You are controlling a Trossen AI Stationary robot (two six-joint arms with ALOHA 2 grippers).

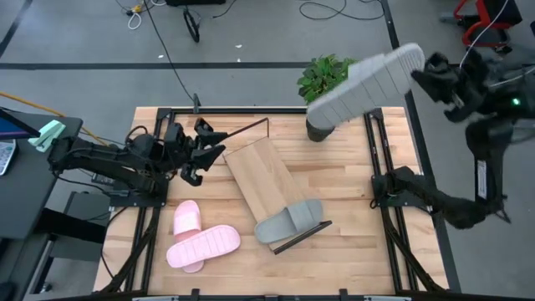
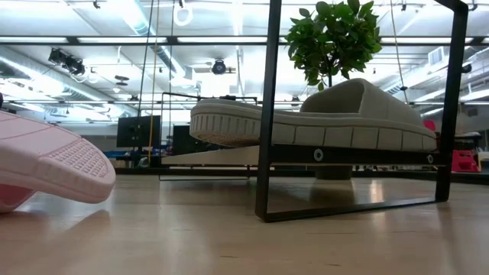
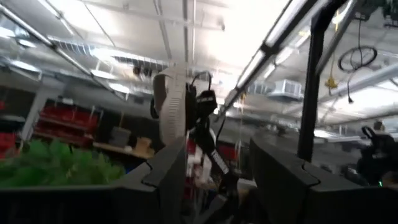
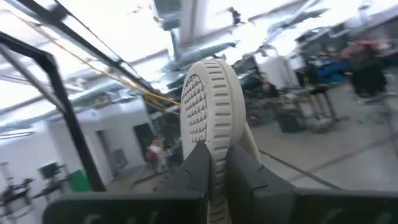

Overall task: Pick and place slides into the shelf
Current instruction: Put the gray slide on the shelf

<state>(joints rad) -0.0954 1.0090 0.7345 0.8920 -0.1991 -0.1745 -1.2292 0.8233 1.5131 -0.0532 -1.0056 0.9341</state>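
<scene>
One grey slide (image 1: 368,84) is high above the table's far right part, shut in my right gripper (image 1: 428,71). In the right wrist view its ribbed sole (image 4: 208,106) sticks out past the fingers. A second grey slide (image 1: 288,221) lies sole-down on the near end of the shelf (image 1: 255,176), a light board lying slantwise on the table. It shows in the low view as the grey slide (image 2: 321,122) behind a black wire frame (image 2: 267,114). Two pink slides (image 1: 201,238) lie on the near left of the table. My left gripper (image 1: 205,155) is open beside the shelf's far left end. My right gripper pinches the grey slide at one end (image 4: 214,155), one finger (image 4: 196,168) on the ribbed sole side and the other on the footbed side. The slide is lifted clear. It reaches from the fingers toward the table's left, sole turned to the near side.
A potted plant (image 1: 324,77) stands at the far edge of the table, just under the lifted slide. Black wire frames stand at the shelf's ends (image 1: 301,237). Bare tabletop (image 1: 351,176) lies right of the shelf. One pink slide (image 2: 46,164) fills the low view's left.
</scene>
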